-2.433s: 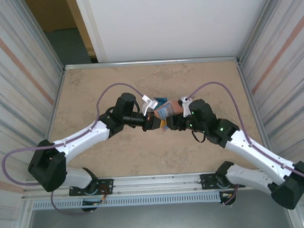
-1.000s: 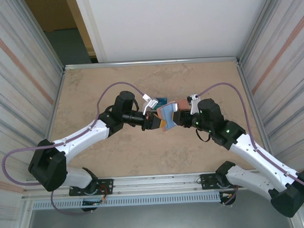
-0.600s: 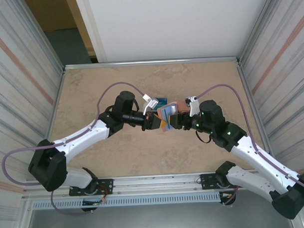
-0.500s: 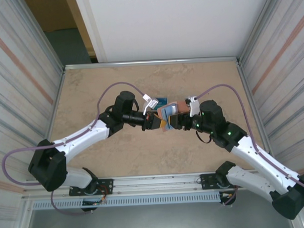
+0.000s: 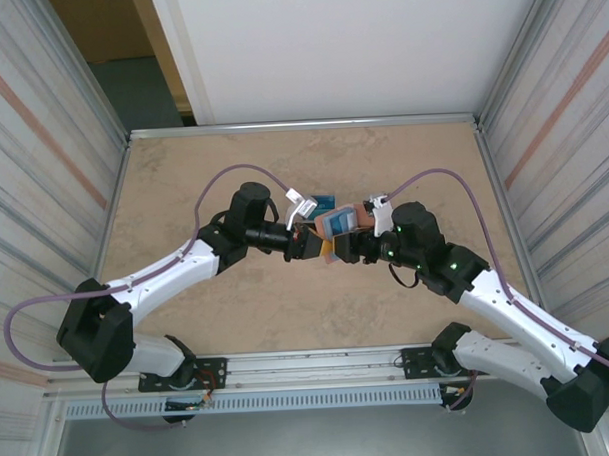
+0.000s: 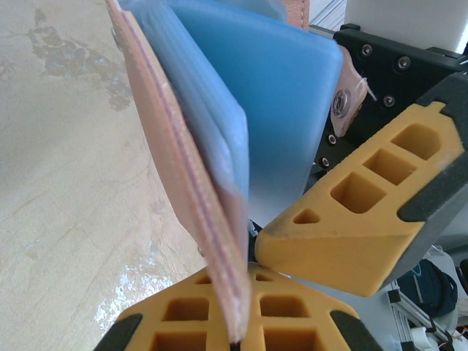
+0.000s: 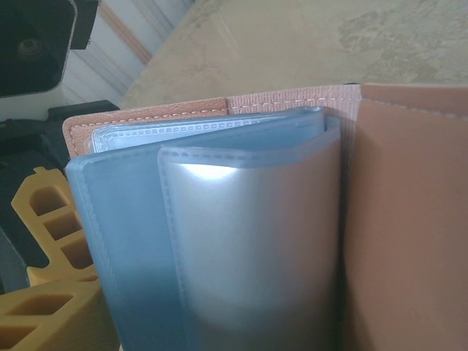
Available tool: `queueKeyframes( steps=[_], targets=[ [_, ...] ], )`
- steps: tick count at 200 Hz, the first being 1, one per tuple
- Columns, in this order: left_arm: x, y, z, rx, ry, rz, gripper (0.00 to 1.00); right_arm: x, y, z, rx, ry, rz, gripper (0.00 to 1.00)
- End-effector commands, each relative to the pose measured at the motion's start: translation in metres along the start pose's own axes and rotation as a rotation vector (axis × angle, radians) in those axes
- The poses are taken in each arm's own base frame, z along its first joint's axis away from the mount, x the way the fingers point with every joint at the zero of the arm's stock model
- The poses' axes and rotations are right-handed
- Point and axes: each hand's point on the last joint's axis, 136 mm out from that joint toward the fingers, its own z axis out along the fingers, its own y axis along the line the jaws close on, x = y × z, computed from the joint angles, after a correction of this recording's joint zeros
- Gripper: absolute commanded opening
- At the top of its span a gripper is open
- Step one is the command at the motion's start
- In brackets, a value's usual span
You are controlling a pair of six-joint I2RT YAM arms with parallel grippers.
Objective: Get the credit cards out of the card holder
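The card holder [image 5: 336, 224] hangs above the middle of the table, a tan leather wallet opened like a book. My left gripper [image 5: 312, 244] is shut on its tan cover edge [image 6: 219, 241], pinched between the yellow fingertips. Blue-grey inner panels [image 7: 241, 248] fan out toward my right gripper [image 5: 357, 243]. That gripper stands open around the panels, with one yellow finger [image 6: 358, 219] beside the blue sheet [image 6: 263, 95]. I cannot tell whether credit cards sit inside the sleeves. A teal credit card [image 5: 323, 200] lies on the table just behind the holder.
The tan table [image 5: 183, 182] is bounded by a metal rim and ribbed side walls [image 5: 42, 147]. Purple cables [image 5: 443, 178] arc over both arms. Both arm bases sit on the rail [image 5: 309, 366] at the near edge.
My right gripper has hardly moved, but its jaws have spread. The left arm and its grip on the holder have stayed put.
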Motion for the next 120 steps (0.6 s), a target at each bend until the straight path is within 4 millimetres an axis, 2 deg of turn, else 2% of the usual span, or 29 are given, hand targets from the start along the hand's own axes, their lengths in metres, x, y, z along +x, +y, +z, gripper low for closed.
queueKeyframes(
  steps=[1, 20, 50, 120],
  targets=[
    [-0.015, -0.015, -0.001, 0.046, -0.035, 0.078, 0.0, -0.007, 0.007, -0.004, -0.006, -0.011, -0.043, 0.71],
    [-0.014, -0.015, -0.001, 0.045, -0.034, 0.077, 0.0, -0.008, 0.006, -0.008, -0.003, -0.027, -0.04, 0.68],
    [-0.014, -0.015, -0.002, 0.047, -0.037, 0.081, 0.0, -0.01, 0.0, -0.014, 0.023, -0.046, -0.031, 0.55],
    [-0.014, -0.017, -0.004, 0.053, -0.039, 0.089, 0.0, -0.011, -0.021, -0.026, 0.106, -0.078, 0.013, 0.48]
  ],
)
